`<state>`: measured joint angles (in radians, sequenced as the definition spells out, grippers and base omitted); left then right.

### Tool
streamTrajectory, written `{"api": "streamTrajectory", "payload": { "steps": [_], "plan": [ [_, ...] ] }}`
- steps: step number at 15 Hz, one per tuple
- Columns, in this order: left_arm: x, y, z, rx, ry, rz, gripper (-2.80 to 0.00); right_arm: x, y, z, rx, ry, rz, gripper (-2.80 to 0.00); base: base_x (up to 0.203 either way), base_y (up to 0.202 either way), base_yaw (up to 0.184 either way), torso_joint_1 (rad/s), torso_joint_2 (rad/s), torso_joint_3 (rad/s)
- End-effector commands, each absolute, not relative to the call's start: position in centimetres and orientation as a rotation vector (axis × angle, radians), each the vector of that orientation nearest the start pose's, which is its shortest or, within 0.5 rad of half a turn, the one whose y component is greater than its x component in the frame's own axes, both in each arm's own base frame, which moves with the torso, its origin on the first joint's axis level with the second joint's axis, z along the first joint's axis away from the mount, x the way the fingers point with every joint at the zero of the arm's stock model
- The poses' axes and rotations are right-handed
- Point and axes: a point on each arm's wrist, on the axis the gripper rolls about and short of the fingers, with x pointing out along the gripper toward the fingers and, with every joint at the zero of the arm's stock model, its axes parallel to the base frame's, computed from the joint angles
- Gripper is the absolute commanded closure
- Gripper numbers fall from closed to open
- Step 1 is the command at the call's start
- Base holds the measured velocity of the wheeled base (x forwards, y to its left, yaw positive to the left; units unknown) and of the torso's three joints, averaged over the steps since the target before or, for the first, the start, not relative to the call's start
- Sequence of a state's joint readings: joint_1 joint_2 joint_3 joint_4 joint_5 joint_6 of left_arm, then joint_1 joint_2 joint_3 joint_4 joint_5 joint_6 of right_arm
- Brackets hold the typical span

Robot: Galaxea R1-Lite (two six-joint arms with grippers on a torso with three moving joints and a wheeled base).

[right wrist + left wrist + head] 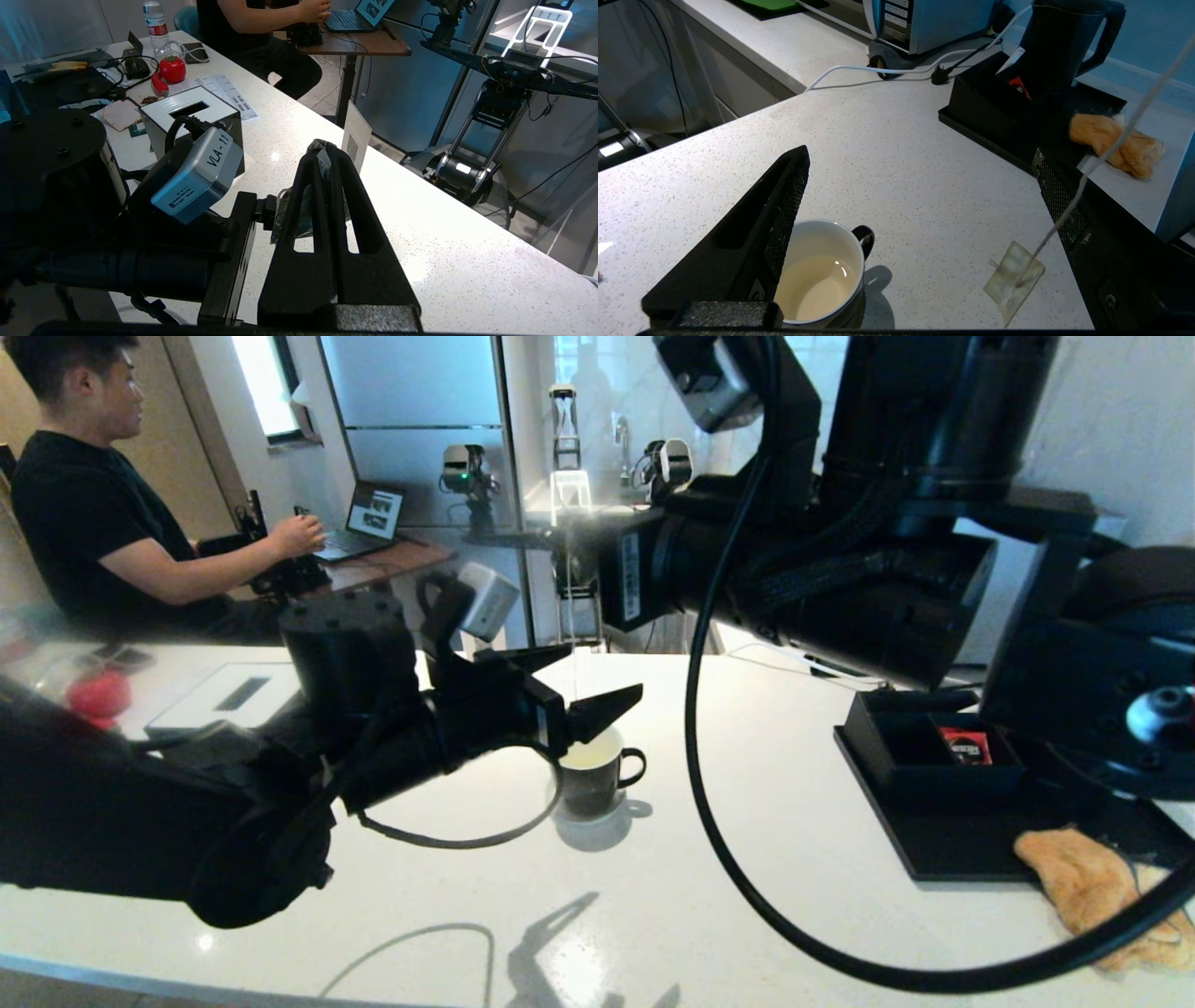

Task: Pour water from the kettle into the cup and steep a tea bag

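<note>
One cup (592, 782) of pale liquid at table centre. Left gripper (577, 683) above it, fingers spread wide. Right gripper (327, 154) raised at twelve o'clock, fingers pinched on the tea bag string (1111, 149).

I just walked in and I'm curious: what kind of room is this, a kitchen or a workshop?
Probably a robotics lab set up like a kitchen. A white stone counter carries a kettle and a cup, while a man at a laptop sits beside other robot arms on stands.

Head high; wrists close; shared cup (595, 775).
</note>
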<state>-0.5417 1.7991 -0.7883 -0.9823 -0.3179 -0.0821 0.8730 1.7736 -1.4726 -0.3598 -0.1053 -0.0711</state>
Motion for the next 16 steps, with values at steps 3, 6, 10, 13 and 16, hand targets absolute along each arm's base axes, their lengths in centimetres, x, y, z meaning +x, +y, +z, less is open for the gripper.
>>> {"api": "streamTrajectory", "payload": {
  "steps": [3, 6, 10, 13, 16],
  "plan": [
    [27.59, -17.42, 18.29, -0.078, 0.044, -0.860, -2.80, 22.60, 26.96, 32.01, -0.039, -0.082, 0.771, 0.00, 0.000, 0.000, 0.000, 0.000, 0.00, 0.000],
    [27.57, -17.41, 18.25, -0.077, 0.045, -0.860, -2.80, 22.54, 27.09, 31.86, -0.043, -0.078, 0.775, 0.00, 0.000, 0.000, 0.000, 0.000, 0.00, 0.000],
    [27.50, -17.37, 18.09, -0.075, 0.049, -0.861, -2.80, 22.54, 27.09, 31.79, -0.044, -0.076, 0.775, 0.00, 0.000, 0.000, 0.000, 0.000, 0.00, 0.000],
    [27.41, -17.36, 18.10, -0.077, 0.040, -0.880, -2.80, 22.51, 27.18, 31.72, -0.045, -0.074, 0.778, 0.00, 0.000, 0.000, 0.000, 0.000, 0.00, 0.000],
    [27.46, -17.39, 18.01, -0.077, 0.041, -0.881, -2.80, 22.41, 27.27, 31.69, -0.045, -0.074, 0.782, 0.00, 0.000, 0.000, 0.000, 0.000, 0.00, 0.000]
  ]
}}
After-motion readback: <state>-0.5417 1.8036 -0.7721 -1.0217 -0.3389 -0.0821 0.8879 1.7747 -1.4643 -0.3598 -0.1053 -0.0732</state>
